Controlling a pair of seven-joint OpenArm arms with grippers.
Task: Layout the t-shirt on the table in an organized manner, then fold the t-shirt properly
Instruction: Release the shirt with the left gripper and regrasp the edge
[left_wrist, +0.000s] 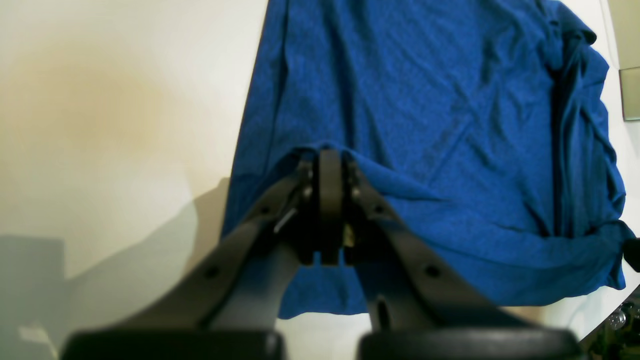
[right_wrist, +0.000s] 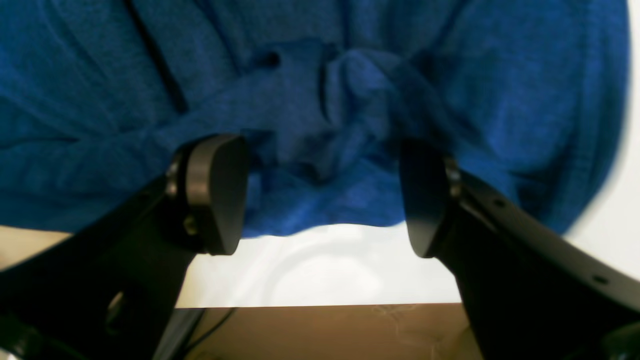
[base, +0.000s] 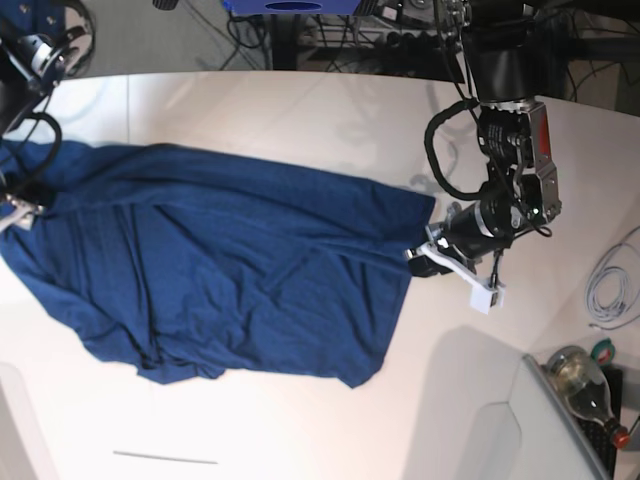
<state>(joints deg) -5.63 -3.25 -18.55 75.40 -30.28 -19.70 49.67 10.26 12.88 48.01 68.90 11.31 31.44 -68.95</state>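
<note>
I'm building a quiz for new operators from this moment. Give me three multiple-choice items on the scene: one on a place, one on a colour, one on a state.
1. Where does the left gripper hold the t-shirt?
A. At an edge
B. In the middle of the cloth
C. Nowhere, it hangs clear of it

2. What colour is the t-shirt?
A. Red
B. Dark blue
C. White

3. How do the right gripper's jaws stand?
A. Shut on the cloth
B. Shut on nothing
C. Open, with cloth bunched beyond them

Answers:
1. A: in the left wrist view the shut jaws pinch the cloth's edge, and in the base view that arm sits at the shirt's end.
2. B: it reads dark blue against the white table in every view.
3. C: the right wrist view shows a wide gap between the pads.
</note>
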